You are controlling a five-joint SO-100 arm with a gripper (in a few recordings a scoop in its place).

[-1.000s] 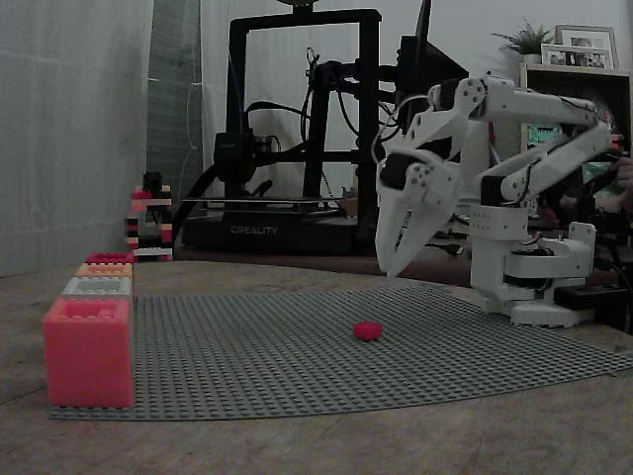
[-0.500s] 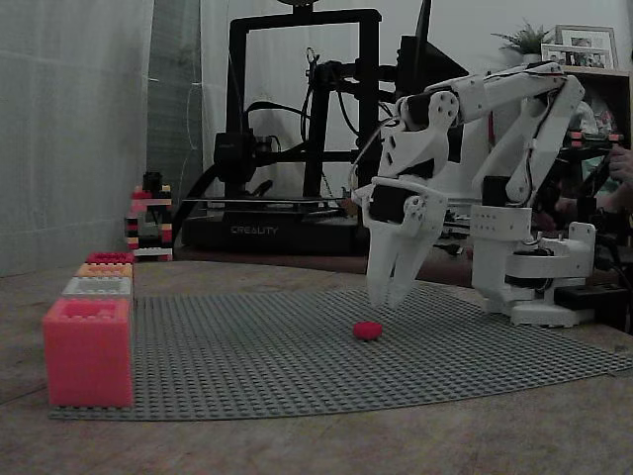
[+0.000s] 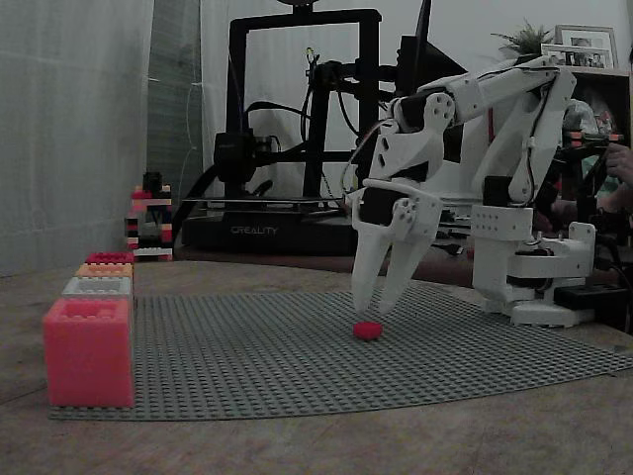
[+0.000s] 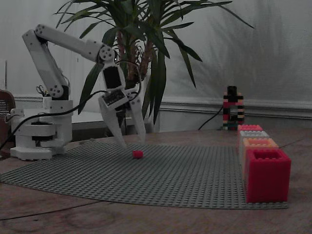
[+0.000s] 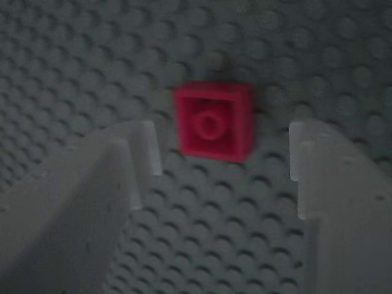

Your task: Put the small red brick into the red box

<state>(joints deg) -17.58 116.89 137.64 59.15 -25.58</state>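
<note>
The small red brick (image 3: 367, 330) lies on the grey studded baseplate (image 3: 297, 366), near its middle. My white gripper (image 3: 370, 305) hangs open just above the brick, one finger to either side, touching nothing. In a fixed view the brick (image 4: 138, 154) sits just below and between the spread tips of the gripper (image 4: 132, 143). The wrist view shows the brick (image 5: 213, 120) stud-up in the gap of the gripper (image 5: 223, 138). The red box (image 4: 266, 174) stands at the near right corner of the plate; in a fixed view the red box (image 3: 109, 257) is the farthest in the row at the left.
A row of boxes lines one plate edge: a salmon-pink box (image 3: 87, 351), a grey one (image 3: 97, 287), an orange one (image 3: 104, 269). A black-and-red brick tower (image 3: 148, 218) stands behind them. A 3D printer (image 3: 297, 129) and the arm's base (image 3: 524, 267) are at the back.
The gripper has swung left and come down from well above the plate to just over the brick, and its fingers have spread. The brick has not moved.
</note>
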